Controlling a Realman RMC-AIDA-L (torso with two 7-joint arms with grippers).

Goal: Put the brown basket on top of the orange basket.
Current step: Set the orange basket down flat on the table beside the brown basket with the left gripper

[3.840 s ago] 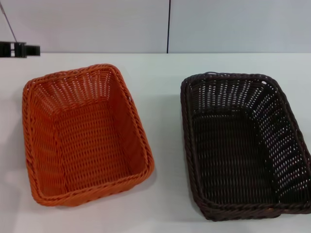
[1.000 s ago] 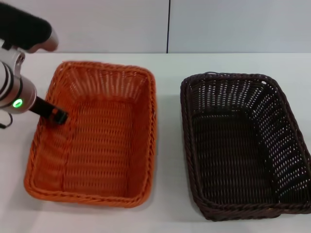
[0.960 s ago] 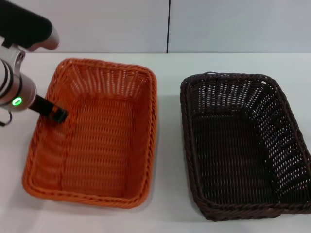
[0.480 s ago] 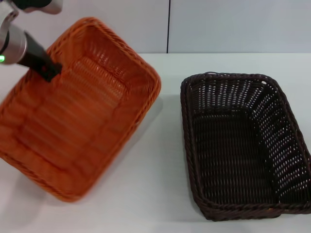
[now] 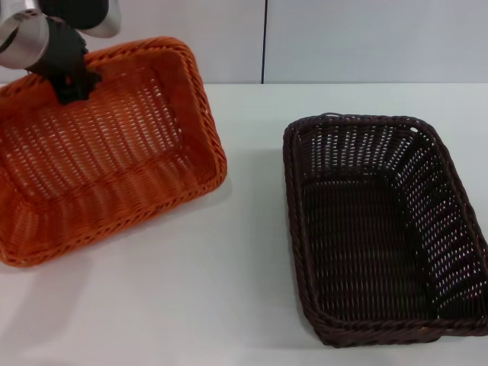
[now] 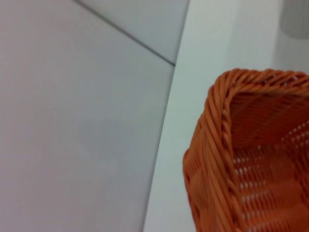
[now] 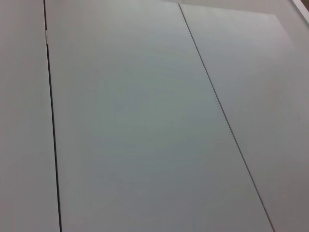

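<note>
- The left gripper [image 5: 70,80] is clamped on the far rim of the orange basket [image 5: 107,152], holding it tilted, its opening tipped toward the near side, at the far left of the table [image 5: 252,229].
- The brown basket [image 5: 381,229] sits flat on the right, well apart from the orange one, long axis running near to far.
- The right gripper is out of view; its wrist camera faces only a plain panelled wall [image 7: 145,121].
- Compared with half a second ago, the orange basket has swung round and tilted further; the brown basket has not moved.
- Judging by the layout, the right arm is the nearer one for the brown basket.
</note>
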